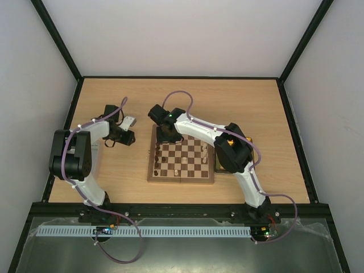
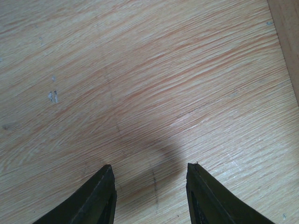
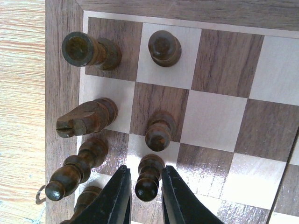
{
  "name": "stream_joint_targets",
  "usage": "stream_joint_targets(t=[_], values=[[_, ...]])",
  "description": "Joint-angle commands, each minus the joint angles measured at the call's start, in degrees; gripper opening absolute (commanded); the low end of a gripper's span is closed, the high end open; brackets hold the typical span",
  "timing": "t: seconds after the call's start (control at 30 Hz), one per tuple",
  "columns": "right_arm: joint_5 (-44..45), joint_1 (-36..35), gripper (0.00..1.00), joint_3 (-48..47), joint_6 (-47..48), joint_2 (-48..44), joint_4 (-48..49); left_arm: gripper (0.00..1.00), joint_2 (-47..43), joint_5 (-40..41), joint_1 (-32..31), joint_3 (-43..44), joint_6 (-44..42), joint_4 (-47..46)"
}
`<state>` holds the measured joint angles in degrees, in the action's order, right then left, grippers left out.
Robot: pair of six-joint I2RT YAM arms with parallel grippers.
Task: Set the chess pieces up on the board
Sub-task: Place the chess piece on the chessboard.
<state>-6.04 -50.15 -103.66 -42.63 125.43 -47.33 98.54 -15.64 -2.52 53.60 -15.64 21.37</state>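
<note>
Right wrist view: placing step, right hand (image 3: 145, 169) astride a dark pawn (image 3: 147, 184) at bottom centre, on the board (image 3: 60, 93), pawn row; clamped or released, cannot tell. Next: spread wide, lift straight up clear of neighbouring chess pieces (image 3: 86, 119). Left hand (image 2: 149, 165) spread, empty, over worktop (image 2: 140, 70).

From above, the chess pieces (image 1: 157, 165) are too small to identify. Right wrist view: lowest dark piece (image 3: 84, 198) — cut off at the bottom edge.

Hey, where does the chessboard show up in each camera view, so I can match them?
Top external: board at the centre of the table, partly under the right arm.
Left wrist: not clearly; a brown strip at the top right edge may be its rim.
Right wrist: fills most of the frame.
Shared landmark: the pale wooden table.
</note>
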Motion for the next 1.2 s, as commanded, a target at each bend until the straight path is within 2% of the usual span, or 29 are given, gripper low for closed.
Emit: stream_joint_targets(t=[0.0, 0.47, 0.5, 0.57, 0.63, 1.17], values=[[0.9, 0.2, 0.18, -1.7, 0.2, 0.7, -1.0, 0.44, 0.2, -0.2, 0.5, -0.9, -0.4, 1.7], [0.8, 0.3, 0.18, -1.1, 0.2, 0.4, -1.0, 0.44, 0.2, -0.1, 0.5, -0.9, -0.4, 1.8], [0.8, 0.2, 0.19, -1.0, 0.2, 0.3, -0.9, 0.44, 0.2, -0.1, 0.5, -0.9, -0.4, 1.8], [0.8, 0.3, 0.26, -0.7, 0.1, 0.1, -0.7, 0.44, 0.2, -0.1, 0.5, -0.8, -0.4, 1.8], [0.7, 0.2, 0.27, -0.8, 0.0, 0.1, -0.5, 0.44, 0.4, -0.2, 0.5, -0.8, -0.4, 1.8], [0.5, 0.7, 0.25, -0.4, -0.5, -2.6, -0.6, 0.44, 0.7, 0.1, 0.5, -0.8, -0.4, 1.8]])
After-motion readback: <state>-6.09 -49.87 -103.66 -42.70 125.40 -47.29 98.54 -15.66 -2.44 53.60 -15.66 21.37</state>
